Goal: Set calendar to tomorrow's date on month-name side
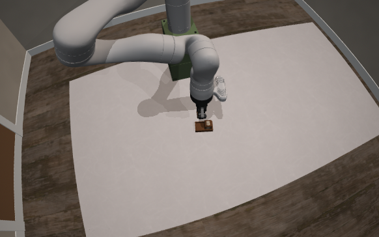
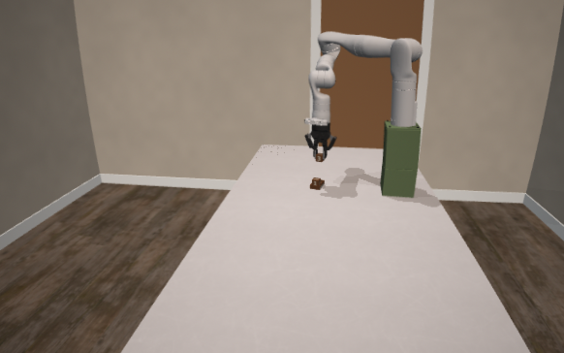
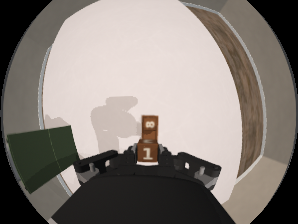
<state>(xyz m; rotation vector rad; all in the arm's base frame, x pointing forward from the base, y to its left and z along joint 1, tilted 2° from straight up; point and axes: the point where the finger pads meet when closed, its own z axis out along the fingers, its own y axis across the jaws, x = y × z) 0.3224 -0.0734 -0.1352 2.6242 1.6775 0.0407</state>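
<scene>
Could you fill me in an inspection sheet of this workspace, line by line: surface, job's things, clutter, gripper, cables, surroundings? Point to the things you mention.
Surface: pale, faintly marbled sheet (image 1: 272, 146) (image 2: 318, 272) (image 3: 150, 60), arm's shadow across it.
Job's things: brown rectangular tray (image 1: 199, 127) lies flat, one brown cube marked 8 (image 1: 208, 124) (image 3: 150, 123) at one end, the other end unfilled; brown cube marked 1 (image 2: 319, 157) (image 3: 148, 152) is above the surface.
Clutter: nothing seen.
Gripper: black two-finger gripper (image 1: 202, 116) (image 2: 320, 156) (image 3: 147, 149), shut on the 1 cube.
Cables: nothing seen.
Surroundings: dark wooden floor (image 1: 47, 176) (image 2: 90, 233) (image 3: 245, 95), beige and grey walls, green block-shaped pedestal (image 2: 399, 160) (image 3: 40, 150) under the arm.
</scene>
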